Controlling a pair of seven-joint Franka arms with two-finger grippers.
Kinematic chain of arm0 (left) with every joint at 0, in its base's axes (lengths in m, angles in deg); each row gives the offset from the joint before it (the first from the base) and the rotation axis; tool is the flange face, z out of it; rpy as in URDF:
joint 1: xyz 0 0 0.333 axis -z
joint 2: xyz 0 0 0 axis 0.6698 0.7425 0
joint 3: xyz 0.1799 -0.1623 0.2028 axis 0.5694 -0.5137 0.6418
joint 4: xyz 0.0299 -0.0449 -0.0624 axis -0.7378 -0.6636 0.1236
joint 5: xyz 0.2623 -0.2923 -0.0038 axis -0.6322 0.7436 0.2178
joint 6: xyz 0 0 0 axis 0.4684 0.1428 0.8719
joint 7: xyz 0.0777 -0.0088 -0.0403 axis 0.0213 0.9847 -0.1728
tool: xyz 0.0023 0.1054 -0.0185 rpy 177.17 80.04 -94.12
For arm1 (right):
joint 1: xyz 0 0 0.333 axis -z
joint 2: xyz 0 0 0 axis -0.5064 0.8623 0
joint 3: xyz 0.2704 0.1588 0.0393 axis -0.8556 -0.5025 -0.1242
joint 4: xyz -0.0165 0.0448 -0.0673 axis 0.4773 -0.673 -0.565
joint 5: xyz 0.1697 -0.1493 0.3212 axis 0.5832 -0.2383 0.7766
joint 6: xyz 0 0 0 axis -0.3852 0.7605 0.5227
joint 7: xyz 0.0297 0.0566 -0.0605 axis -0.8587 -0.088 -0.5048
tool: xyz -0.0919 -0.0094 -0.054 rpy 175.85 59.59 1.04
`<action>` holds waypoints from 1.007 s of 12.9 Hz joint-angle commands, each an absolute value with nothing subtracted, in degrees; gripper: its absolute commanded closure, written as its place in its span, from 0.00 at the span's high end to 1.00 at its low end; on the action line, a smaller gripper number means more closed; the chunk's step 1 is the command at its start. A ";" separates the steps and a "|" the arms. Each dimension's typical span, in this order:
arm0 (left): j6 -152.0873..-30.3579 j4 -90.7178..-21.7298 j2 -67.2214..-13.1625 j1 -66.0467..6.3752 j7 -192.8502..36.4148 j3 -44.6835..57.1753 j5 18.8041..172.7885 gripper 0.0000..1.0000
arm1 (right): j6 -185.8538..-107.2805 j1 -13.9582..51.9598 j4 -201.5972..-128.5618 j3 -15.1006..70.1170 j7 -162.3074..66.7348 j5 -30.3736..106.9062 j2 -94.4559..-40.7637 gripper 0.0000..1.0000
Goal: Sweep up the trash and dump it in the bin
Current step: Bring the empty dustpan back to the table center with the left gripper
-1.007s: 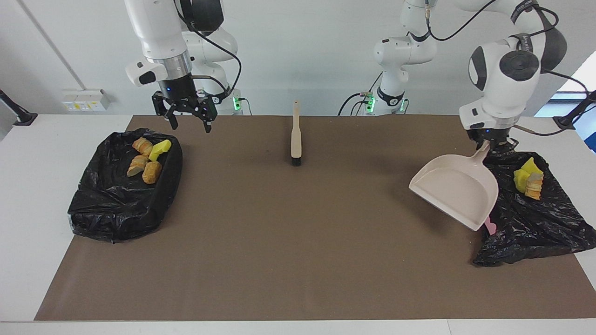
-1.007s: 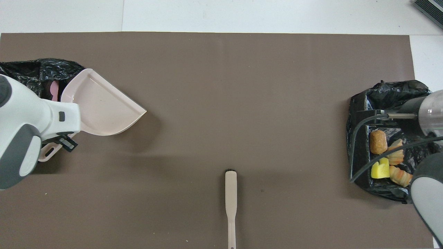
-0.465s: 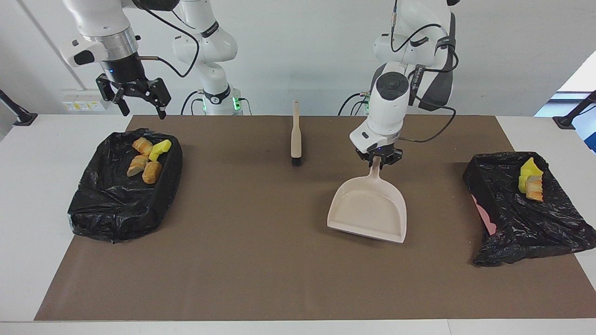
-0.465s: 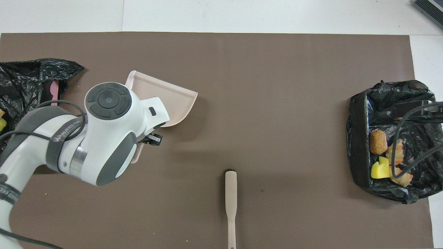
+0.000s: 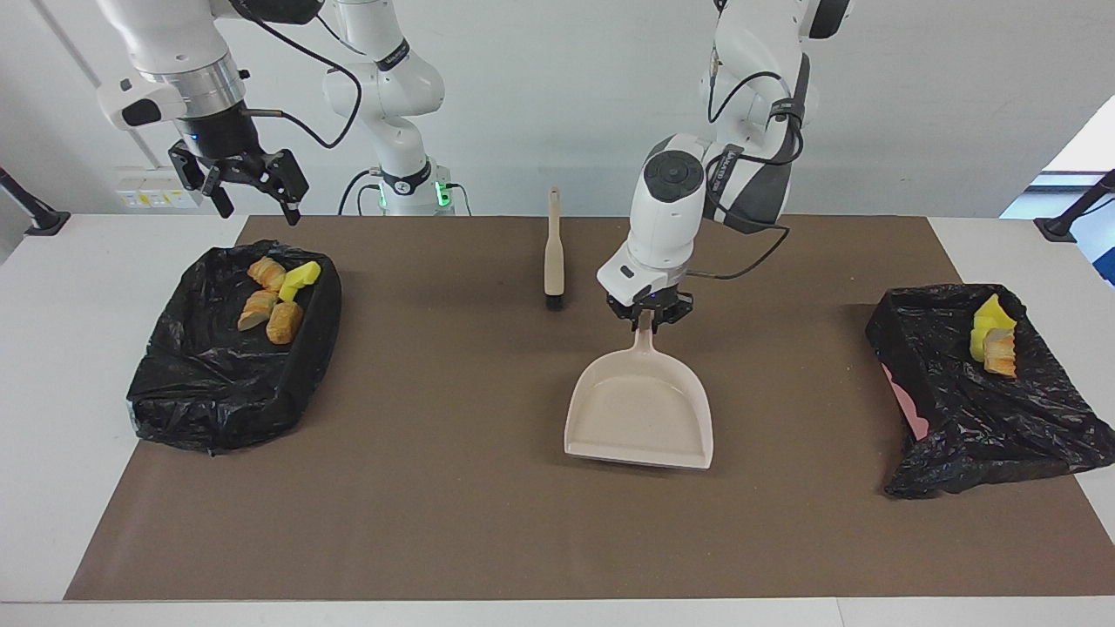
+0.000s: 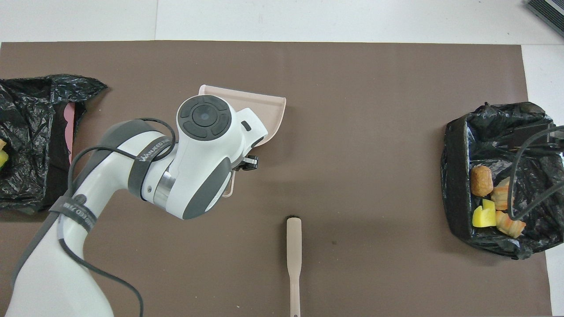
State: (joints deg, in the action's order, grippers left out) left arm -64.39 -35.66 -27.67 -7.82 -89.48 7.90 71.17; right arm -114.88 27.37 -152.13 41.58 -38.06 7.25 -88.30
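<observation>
Since a second ago the left gripper [image 5: 645,318] has carried the dustpan [image 5: 640,416] from the bin at its own end of the table to the mat's middle, beside the brush [image 5: 553,258]; it stays clamped on the handle. Right gripper [image 5: 250,188] has risen over the other bin [image 5: 218,383], fingers spread, empty. Dustpan: beige, empty, likely light, stiff, slick; hold by the handle. Sponge chunks [image 5: 272,299] sit in both bins.

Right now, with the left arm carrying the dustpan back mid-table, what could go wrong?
1. The left gripper holds the dustpan only by its thin handle, so the pan could swing or slip when set down.
2. The brush lies close beside that arm, nearer the robots; a careless move might knock it.
3. The right gripper hangs open above the trash bag; a descent could snag it.
</observation>
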 commanded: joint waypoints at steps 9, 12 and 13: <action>-70.35 -30.79 -18.88 -2.15 -92.39 9.18 72.06 0.00 | -113.08 26.12 -150.01 41.56 -40.67 7.76 -88.13 1.00; -69.65 -30.96 -19.23 -2.06 -92.75 9.10 72.33 0.32 | -112.38 25.86 -150.01 41.65 -40.40 8.11 -87.87 1.00; -69.30 -30.87 -19.23 -2.06 -92.75 9.18 71.98 0.51 | -112.55 25.86 -150.01 41.74 -40.49 8.29 -87.87 1.00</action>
State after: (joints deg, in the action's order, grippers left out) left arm -70.25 -32.52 -19.57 -3.22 -92.10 7.89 71.37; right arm -113.59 25.57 -150.84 41.50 -38.92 7.33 -88.33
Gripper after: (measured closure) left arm 0.674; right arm 0.000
